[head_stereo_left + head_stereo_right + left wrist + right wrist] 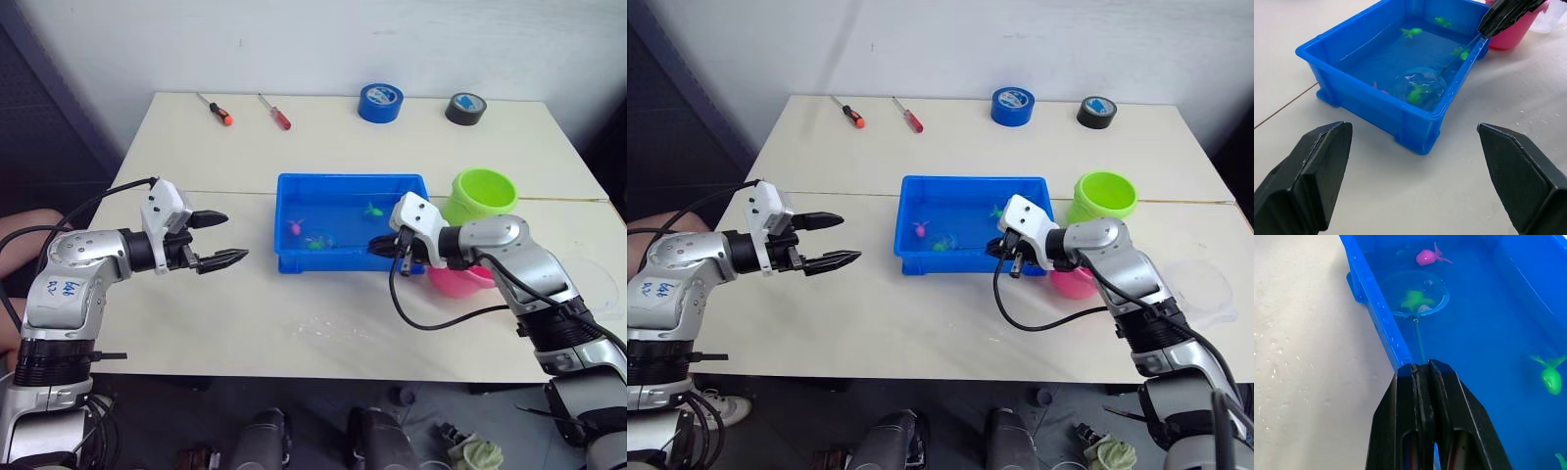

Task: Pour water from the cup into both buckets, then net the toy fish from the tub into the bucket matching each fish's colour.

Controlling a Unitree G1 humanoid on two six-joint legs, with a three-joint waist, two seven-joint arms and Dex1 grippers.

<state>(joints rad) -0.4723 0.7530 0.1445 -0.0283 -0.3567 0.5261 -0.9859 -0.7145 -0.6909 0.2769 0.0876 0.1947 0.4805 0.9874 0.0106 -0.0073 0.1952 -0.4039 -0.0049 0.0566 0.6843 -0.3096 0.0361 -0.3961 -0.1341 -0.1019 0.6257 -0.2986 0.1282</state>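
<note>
Even, bright diffuse light, nothing harsh. Tabletop point(323, 323) runs near-white, close to clipping in the left wrist view. Shadows under the arms are soft and faint. Small glints on the water in the tub point(1415, 132). Left gripper's fingers point(1308, 186) sit close to the lens, slightly soft. Head views are sharp, dark in the left corners.

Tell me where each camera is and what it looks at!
Left and right eye views: on the head, looking down at the table; both arms show.
Left wrist view: on the left arm, facing the tub; left hand is open.
Right wrist view: on the right arm, over the water; right hand grips the net around a green fish.
All share the tub and fish.
</note>
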